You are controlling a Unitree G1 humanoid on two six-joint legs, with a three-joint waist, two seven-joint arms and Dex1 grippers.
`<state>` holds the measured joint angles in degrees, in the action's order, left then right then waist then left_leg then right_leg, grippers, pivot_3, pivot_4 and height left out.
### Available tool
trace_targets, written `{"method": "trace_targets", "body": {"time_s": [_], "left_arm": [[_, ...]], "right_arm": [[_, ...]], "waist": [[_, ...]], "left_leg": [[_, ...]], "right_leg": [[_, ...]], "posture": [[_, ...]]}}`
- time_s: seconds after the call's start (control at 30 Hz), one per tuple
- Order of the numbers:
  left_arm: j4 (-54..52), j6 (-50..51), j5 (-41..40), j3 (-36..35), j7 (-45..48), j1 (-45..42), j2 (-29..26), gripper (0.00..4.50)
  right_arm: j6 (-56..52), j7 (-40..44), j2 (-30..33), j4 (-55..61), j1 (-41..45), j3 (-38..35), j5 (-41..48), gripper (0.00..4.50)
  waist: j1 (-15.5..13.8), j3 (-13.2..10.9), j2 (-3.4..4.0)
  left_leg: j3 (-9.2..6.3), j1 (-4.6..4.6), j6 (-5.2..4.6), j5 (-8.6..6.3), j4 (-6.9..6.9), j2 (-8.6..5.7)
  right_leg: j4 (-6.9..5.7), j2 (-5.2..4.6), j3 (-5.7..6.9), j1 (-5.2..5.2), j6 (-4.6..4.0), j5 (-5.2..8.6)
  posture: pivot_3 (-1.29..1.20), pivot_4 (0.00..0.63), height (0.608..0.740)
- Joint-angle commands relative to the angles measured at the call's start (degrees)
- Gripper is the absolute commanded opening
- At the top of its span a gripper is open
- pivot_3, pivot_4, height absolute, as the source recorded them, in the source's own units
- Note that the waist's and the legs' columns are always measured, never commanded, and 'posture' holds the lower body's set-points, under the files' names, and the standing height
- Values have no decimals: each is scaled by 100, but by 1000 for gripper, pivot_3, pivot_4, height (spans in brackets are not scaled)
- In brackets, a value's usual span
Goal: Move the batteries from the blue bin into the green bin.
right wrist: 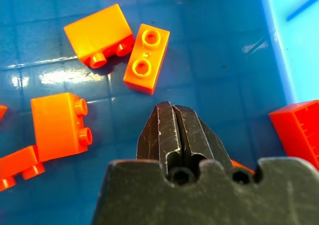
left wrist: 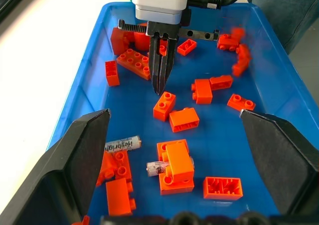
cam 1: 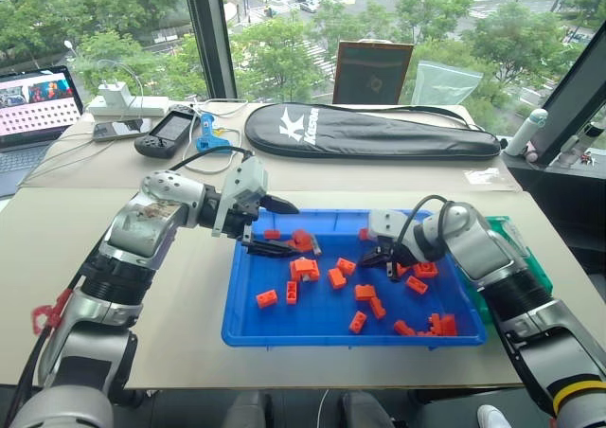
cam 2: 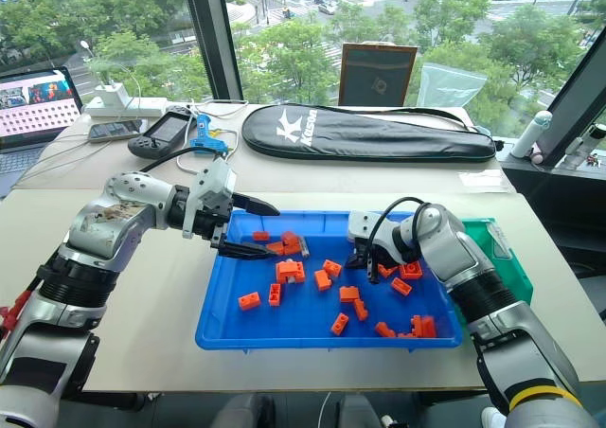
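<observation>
The blue bin (cam 1: pixel 317 322) lies on the table in front of me, strewn with orange bricks. Two batteries show in the left wrist view: one labelled battery (left wrist: pixel 122 145) lies bare beside bricks, and another battery (left wrist: pixel 154 168) is half tucked under an orange brick. My left gripper (cam 1: pixel 292 229) hovers open over the bin's left part, well above those batteries. My right gripper (right wrist: pixel 170 108) is shut with nothing between its fingers, tips a little above the bricks, right of centre (cam 1: pixel 383 259). The green bin (cam 1: pixel 519 248) stands against the blue bin's right side, partly hidden by my right arm.
A long black racket bag (cam 1: pixel 369 130) lies across the table behind the blue bin. A laptop (cam 1: pixel 33 111), power strip (cam 1: pixel 118 101), black remote (cam 1: pixel 166 130) and blue tool (cam 1: pixel 210 133) sit at the back left. A framed picture (cam 1: pixel 371 71) leans on the window.
</observation>
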<state>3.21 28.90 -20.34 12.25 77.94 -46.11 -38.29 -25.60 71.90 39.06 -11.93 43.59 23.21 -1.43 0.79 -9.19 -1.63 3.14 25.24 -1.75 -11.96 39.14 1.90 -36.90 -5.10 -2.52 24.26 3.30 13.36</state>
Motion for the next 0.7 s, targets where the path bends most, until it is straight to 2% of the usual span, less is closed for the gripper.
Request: {"method": "trace_targets", "body": {"time_s": [0.03,0.07,0.43,0.7], "left_arm": [[32,-134,10,-101,36,-75,-22,4500],[41,-139,16,-108,27,-76,-28,4500],[142,-145,48,-196,12,-59,-177,4500],[169,-216,106,-230,134,86,-531,4500]], "right_arm": [[-387,-212,-60,283,210,-421,175,594],[-500,-193,-65,372,228,-446,221,707],[-1378,-367,-188,1105,320,-604,627,4488],[-2088,-480,-332,1624,93,-290,820,4488]], "waist": [[-1,0,0],[1,0,0],[6,0,1],[-4,-2,2]], "left_leg": [[0,0,0,0,0,0],[0,0,0,0,0,0],[0,1,0,0,-1,1],[0,1,0,0,-3,2]], "right_leg": [[0,0,0,0,0,0],[0,0,0,0,0,0],[0,0,0,1,0,0],[-4,0,1,5,0,0]], "posture": [[0,150,734],[0,150,734],[0,150,734],[0,150,734]]}}
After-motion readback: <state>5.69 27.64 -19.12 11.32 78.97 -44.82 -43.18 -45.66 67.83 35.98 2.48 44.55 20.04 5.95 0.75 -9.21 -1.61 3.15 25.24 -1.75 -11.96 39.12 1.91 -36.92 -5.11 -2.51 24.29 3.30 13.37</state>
